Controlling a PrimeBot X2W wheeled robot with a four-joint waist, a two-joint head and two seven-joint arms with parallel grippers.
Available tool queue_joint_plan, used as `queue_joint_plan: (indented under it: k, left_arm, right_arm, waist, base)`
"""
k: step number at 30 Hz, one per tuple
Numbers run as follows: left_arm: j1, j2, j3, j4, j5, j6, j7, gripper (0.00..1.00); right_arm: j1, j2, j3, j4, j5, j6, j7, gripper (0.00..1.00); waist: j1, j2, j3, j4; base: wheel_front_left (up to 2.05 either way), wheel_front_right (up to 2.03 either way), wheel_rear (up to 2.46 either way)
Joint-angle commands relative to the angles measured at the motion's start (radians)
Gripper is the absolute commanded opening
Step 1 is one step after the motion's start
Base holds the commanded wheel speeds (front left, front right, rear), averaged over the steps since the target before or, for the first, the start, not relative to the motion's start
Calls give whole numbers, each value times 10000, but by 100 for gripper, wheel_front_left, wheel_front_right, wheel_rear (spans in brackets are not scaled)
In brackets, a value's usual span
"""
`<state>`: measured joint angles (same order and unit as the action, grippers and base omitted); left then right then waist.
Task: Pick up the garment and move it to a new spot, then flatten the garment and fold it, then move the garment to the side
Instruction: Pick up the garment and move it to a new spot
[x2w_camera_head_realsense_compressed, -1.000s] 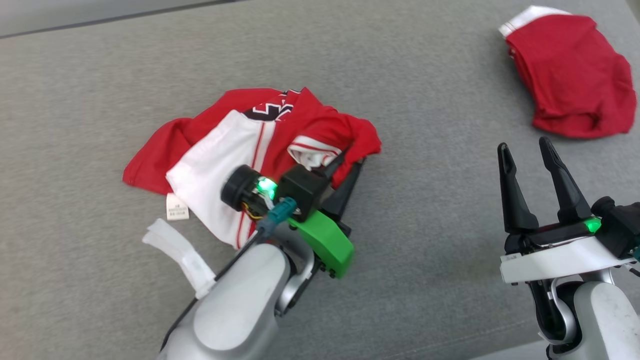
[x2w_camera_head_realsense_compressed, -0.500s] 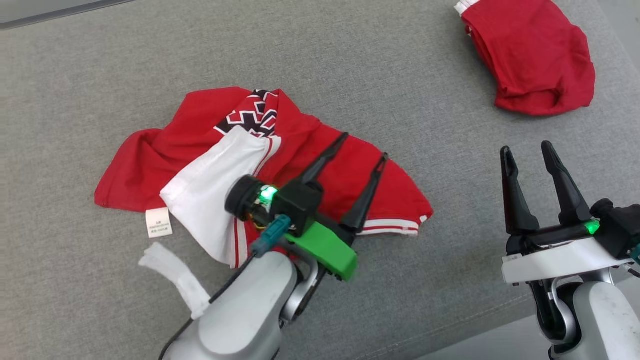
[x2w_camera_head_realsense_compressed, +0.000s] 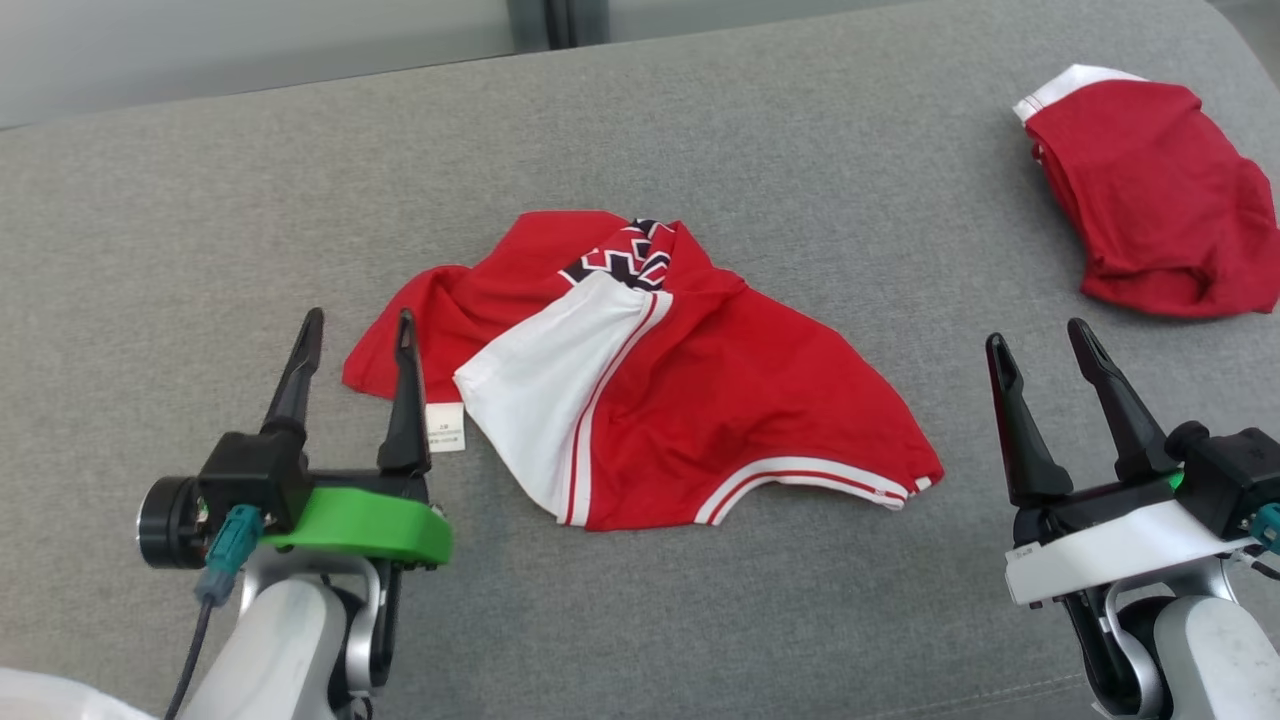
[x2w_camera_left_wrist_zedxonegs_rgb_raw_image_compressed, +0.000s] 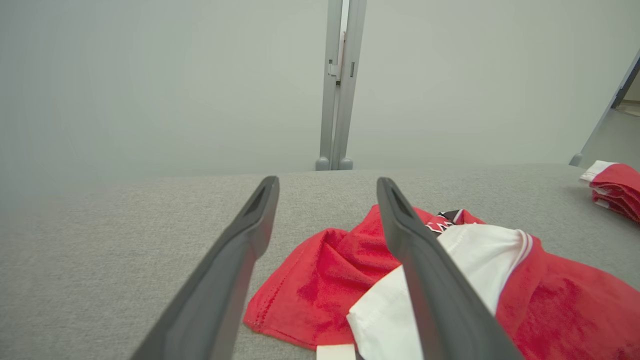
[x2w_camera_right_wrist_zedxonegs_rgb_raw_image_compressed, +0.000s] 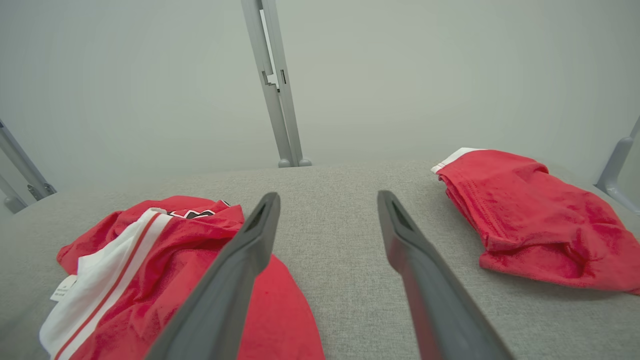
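Red-and-white garment (x2w_camera_head_realsense_compressed: 700, 400) lies crumpled mid grey fabric worktop (x2w_camera_head_realsense_compressed: 250, 200), possibly shorts, hard to tell. Left hand (x2w_camera_head_realsense_compressed: 360, 325) fingers spread, empty, by its left edge. Right hand (x2w_camera_head_realsense_compressed: 1040, 335) spread, empty, apart. Second red garment (x2w_camera_head_realsense_compressed: 1150, 230) far right.

soft matt red-and-white cloth garment (x2w_camera_head_realsense_compressed: 690, 400) on coarse woven grey fabric surface (x2w_camera_head_realsense_compressed: 200, 220); smooth metal post (x2w_camera_left_wrist_zedxonegs_rgb_raw_image_compressed: 339, 85).

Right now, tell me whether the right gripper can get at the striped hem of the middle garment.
Probably yes: the right gripper stands open, and bare grey surface lies between it and the striped hem.
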<state>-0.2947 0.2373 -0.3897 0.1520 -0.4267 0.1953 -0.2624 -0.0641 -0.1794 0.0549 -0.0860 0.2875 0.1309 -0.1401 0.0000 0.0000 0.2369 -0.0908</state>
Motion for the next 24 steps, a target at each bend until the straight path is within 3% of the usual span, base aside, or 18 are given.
queue_joint_plan:
  k: [1,10,24]
  left_arm:
    - [314,172,156,-131,124,53,-34,100]
    - [1453,444,673,-650,448,3,-34,100]
    - [2508,244,801,-675,551,-77,-35,100]
  right_arm:
    - [167,-41,-35,-76,-71,-2,82,100]
    - [606,7,-72,-136,-219,-2,401,100]
    - [1162,145,-52,-199,-281,-2,600,100]
  waist:
    - [0,0,-577,590]
    - [0,0,-990,511]
    - [0,0,-1598,426]
  base:
    - [0,0,0]
    - [0,0,0]
    - [0,0,0]
